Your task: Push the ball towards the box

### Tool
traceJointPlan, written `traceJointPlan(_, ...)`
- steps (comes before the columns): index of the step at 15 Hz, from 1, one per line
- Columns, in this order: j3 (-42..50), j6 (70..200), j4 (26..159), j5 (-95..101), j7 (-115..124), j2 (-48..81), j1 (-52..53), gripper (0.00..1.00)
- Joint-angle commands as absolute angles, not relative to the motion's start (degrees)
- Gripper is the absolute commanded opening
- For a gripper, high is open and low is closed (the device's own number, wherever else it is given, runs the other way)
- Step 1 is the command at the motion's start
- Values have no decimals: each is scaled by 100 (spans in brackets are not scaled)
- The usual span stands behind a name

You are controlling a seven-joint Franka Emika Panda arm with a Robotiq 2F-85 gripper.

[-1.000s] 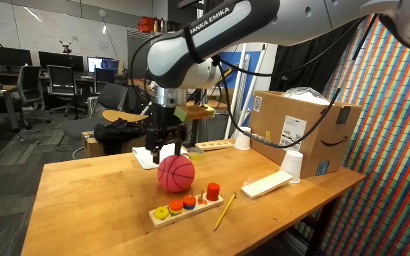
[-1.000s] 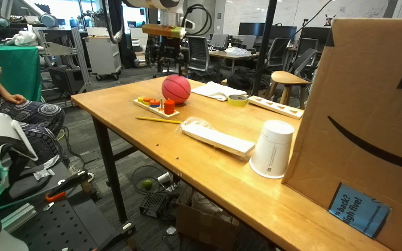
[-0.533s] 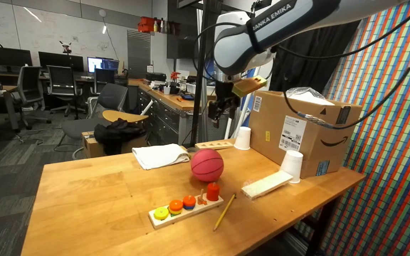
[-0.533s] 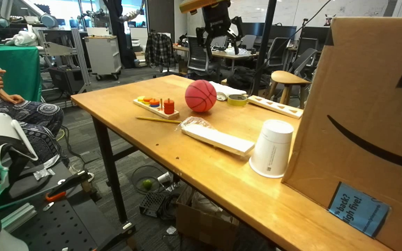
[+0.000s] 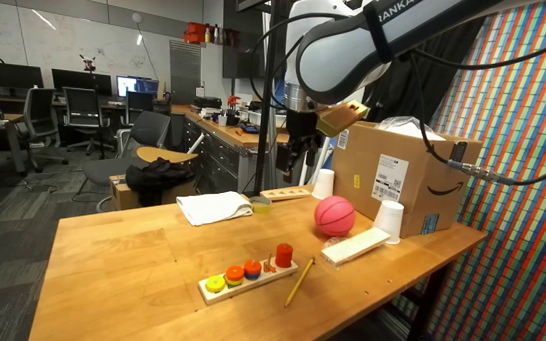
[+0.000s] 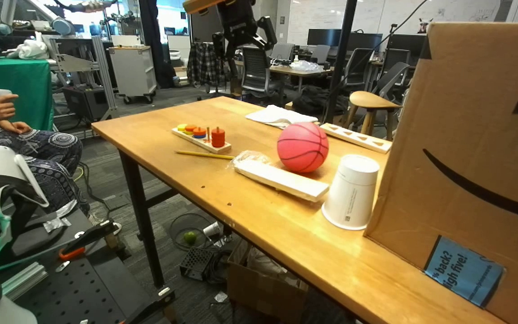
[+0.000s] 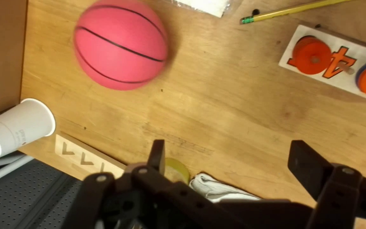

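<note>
It's the pink basketball [image 5: 334,216] near the Amazon cardboard box [image 5: 417,182], the two overlapping in an exterior view, but the wrist view shows bare tabletop [image 7: 48,63] between them! Clear of the box hangs the gripper [image 7: 227,151], fingers [image 7: 308,170] spread wide, while the box's shipping label [image 5: 389,176] shows in an exterior view alone.

"RANKA" marks the grey arm [image 5: 334,61] above the gripper [image 7: 227,151]. Lower, a pale wooden pegboard [image 7: 345,81] bears "4", a brown cardboard box [image 6: 479,144] "High five!".
</note>
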State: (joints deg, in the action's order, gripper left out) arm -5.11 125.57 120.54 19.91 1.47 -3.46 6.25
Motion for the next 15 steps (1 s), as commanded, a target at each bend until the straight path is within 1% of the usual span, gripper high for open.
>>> traceJointPlan(1,-699,12672,12546,1935,229,-762,711,100)
traceJointPlan(8,-813,12622,12837,1988,146,-720,725,100)
traceJointPlan(15,-705,12454,12715,2156,117,-325,587,100)
